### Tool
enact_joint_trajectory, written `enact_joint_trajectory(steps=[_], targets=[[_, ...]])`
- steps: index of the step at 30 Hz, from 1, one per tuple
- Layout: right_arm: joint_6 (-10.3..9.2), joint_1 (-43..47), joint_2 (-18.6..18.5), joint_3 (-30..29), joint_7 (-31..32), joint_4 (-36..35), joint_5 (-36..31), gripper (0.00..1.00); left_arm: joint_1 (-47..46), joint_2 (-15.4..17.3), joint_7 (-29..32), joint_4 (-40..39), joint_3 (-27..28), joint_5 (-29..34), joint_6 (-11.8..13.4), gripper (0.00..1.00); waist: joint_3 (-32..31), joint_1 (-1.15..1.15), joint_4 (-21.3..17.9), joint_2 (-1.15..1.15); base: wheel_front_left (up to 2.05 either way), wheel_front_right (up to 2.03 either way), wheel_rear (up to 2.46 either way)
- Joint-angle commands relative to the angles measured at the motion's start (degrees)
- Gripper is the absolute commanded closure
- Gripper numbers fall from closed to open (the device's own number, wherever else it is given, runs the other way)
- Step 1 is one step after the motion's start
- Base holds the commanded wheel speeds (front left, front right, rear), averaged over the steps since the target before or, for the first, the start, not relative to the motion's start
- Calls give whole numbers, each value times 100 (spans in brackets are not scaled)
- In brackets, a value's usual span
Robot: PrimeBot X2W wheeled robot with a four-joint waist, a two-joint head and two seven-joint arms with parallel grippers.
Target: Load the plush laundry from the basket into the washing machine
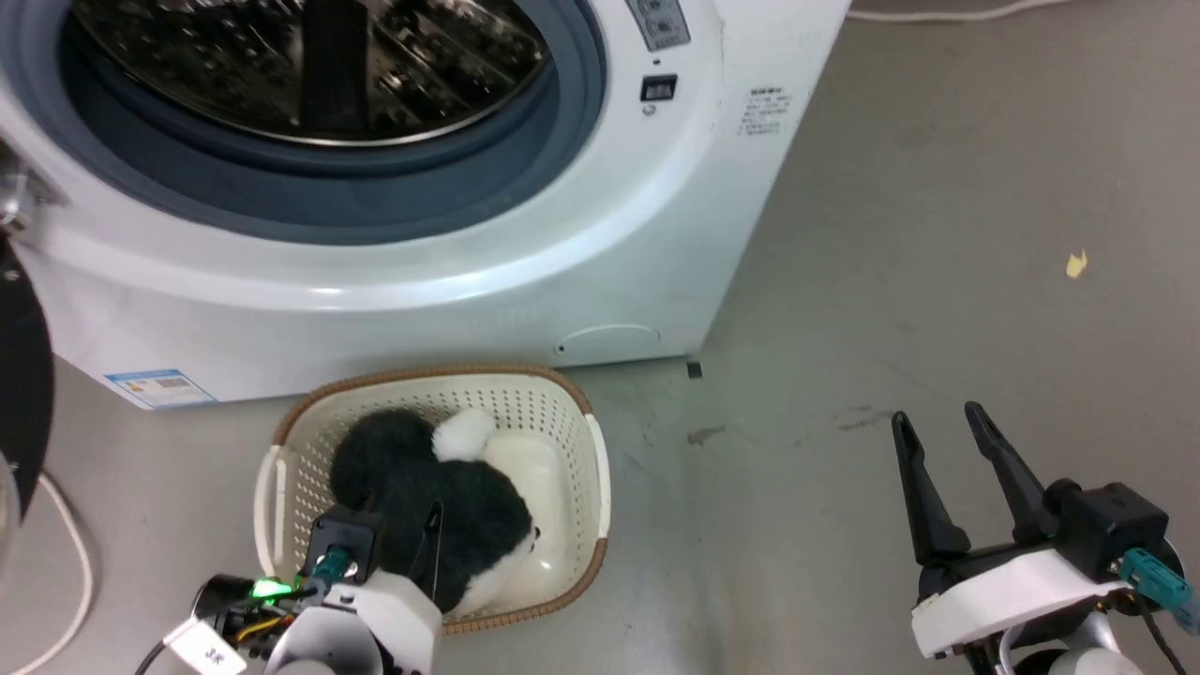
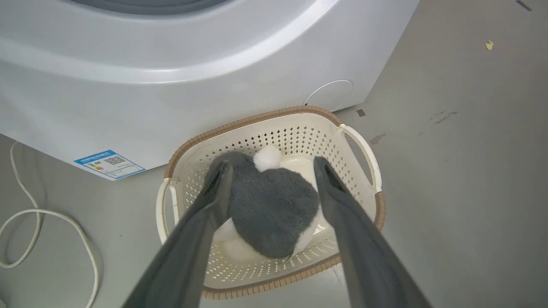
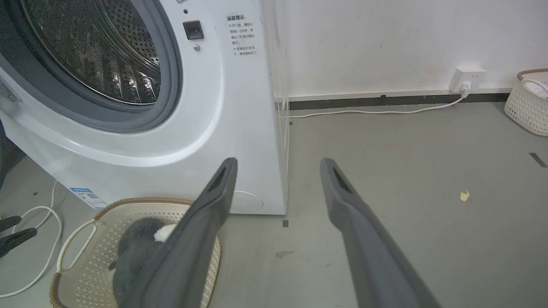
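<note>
plush laundry located in basket, in front of washing machine | plush straddled by left fingers, spread wide, nothing gripped | long axis judged roughly along fingers | right fingers wide, empty, well apart | left arm nearer

Glossy white casing on the washing machine, a shiny perforated steel drum, a matt rubber gasket. The basket is cream perforated plastic; the plush laundry, fluffy fur; the floor, matt grey.
</note>
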Motion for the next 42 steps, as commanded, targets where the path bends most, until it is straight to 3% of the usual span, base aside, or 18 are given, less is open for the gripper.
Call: enact_joint_trajectory(steps=[1, 18, 25, 30, 42], targets=[[-2, -124, -1, 14, -51, -4, 76, 0, -151, 70, 9, 103, -53, -48, -28, 0, 107, -1, -58, 0, 0, 0, 0], [-3, -420, -1, 93, -277, 67, 649, 0, -1019, 691, 641, 1502, -420, -795, -144, 0, 1178, -1, -620, 0, 0, 0, 0], [-3, -483, -2, 133, -360, 63, 844, 0, -1475, 915, 878, 1887, -566, -855, -109, 0, 1544, -1, -763, 0, 0, 0, 0], [-4, -593, -2, 172, -444, 31, 1011, 0, -1907, 1167, 660, 2115, -726, -893, -125, 0, 1872, -1, -921, 0, 0, 0, 0], [-4, -747, -2, 26, -611, -76, 1386, 0, -2821, 1521, 1240, 2946, -1256, -945, -208, 0, 2599, -1, -1172, 0, 0, 0, 0]])
